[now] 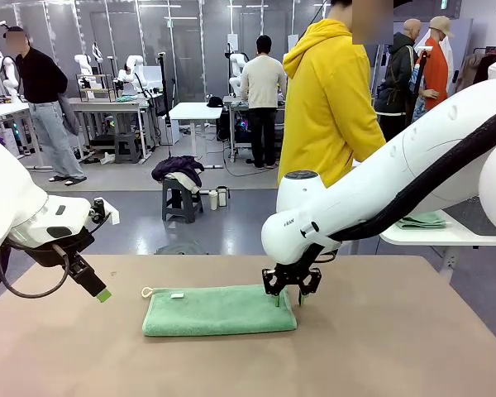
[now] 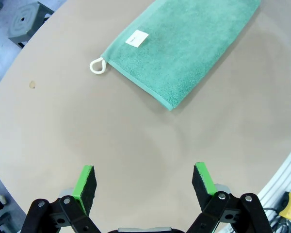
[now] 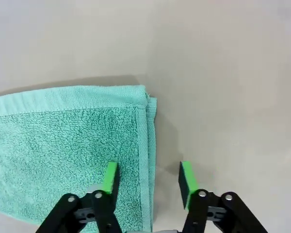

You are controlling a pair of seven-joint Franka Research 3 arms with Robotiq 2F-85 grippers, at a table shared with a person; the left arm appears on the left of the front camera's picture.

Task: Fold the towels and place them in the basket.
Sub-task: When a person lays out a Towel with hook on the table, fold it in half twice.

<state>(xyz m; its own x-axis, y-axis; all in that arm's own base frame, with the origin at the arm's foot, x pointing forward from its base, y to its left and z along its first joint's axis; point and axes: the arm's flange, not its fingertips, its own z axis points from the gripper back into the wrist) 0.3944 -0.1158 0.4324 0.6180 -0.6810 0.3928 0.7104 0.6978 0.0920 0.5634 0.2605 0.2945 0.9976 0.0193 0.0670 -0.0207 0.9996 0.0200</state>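
Mint towel (image 1: 219,310) lies folded flat, middle of worktop (image 1: 397,347).
Right fingers (image 3: 111,177) apart, straddling its right-end hem: one pad over terry, other over bare surface. Left fingers (image 2: 84,180) wide apart above bare surface, near the loop end.

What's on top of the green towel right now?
On the towel: a small white label near the loop, and the right gripper over the other end, jaws straddling its edge. Anything beneath the towel is covered.
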